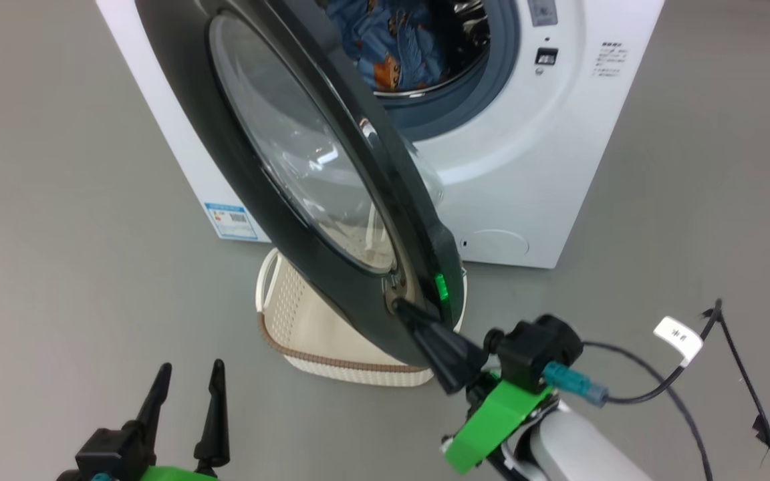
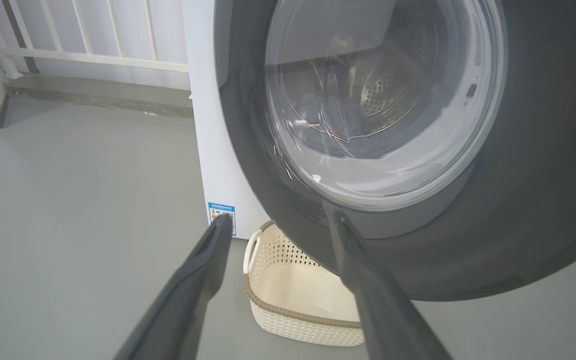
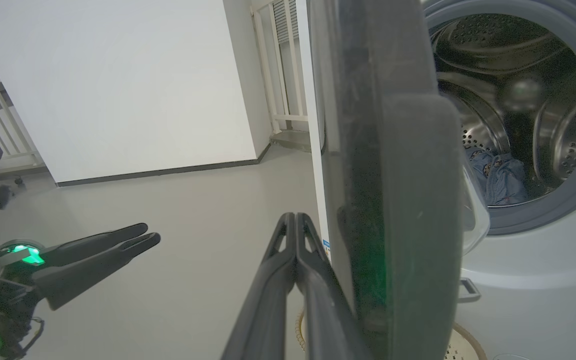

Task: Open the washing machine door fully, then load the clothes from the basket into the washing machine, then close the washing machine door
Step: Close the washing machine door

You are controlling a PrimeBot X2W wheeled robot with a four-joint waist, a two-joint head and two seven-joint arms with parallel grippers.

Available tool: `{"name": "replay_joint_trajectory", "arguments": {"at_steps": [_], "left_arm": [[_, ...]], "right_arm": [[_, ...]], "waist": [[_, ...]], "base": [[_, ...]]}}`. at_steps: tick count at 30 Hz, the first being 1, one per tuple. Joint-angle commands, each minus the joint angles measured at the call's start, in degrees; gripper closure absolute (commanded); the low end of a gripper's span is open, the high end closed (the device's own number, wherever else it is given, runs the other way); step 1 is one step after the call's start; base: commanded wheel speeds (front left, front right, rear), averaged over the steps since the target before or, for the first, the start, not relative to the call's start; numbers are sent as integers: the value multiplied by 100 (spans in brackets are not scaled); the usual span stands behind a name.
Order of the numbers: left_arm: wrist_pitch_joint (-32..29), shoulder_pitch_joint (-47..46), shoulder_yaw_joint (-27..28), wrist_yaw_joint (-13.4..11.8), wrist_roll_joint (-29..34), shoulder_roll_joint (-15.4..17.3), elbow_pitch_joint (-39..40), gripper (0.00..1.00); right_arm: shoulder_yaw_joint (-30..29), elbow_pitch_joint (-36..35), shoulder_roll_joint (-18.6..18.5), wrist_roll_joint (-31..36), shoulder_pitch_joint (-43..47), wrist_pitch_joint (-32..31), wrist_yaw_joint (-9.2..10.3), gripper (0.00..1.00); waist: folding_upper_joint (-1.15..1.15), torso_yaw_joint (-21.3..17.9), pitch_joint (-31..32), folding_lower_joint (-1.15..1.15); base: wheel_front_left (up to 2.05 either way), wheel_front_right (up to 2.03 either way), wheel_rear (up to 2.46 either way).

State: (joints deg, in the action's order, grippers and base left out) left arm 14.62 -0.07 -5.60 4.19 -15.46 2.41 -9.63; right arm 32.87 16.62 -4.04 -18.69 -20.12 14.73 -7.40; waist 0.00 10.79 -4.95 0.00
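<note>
- Head view: the right gripper [image 1: 401, 309], fingers pressed together and empty, has its tips at the lower free edge of the washing machine door [image 1: 291, 167], on its outer face.
- The left gripper [image 1: 188, 366], fingers spread wide and empty, sits well apart, so the right arm is nearer.
- The door stands half-open between those tips and the drum, where the clothes [image 1: 392, 47] lie.
- The door hides part of the basket [image 1: 331, 362], and actual contact is hard to make out.

The white front-loading washing machine [image 1: 525, 167] stands with its black-rimmed, glass-windowed door [image 1: 291, 153] swung partway out from its front. Blue cartoon-print clothes [image 1: 392, 47] lie inside its steel drum. The cream perforated basket [image 1: 295, 307], brown-rimmed, sits upright at its foot, under the door.
</note>
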Motion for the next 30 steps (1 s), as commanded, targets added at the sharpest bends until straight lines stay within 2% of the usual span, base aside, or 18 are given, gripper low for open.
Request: {"name": "replay_joint_trajectory", "arguments": {"at_steps": [1, 14, 30], "left_arm": [[38, -208, 143, -65, -45, 47, 210, 0], [38, -306, -90, -328, -227, 47, 539, 0], [38, -792, -817, -819, -466, 47, 1134, 0]], "right_arm": [[-39, -114, 115, -14, -242, 27, -9, 100], [-545, -201, 80, 104, -709, 27, -9, 100], [-1139, -368, -462, 39, -1715, 27, -9, 100]], "waist": [[0, 100, -175, 0], [0, -55, -807, 0], [0, -104, -2075, 0]], "base": [[0, 0, 0], [0, 0, 0], [0, 0, 0]]}}
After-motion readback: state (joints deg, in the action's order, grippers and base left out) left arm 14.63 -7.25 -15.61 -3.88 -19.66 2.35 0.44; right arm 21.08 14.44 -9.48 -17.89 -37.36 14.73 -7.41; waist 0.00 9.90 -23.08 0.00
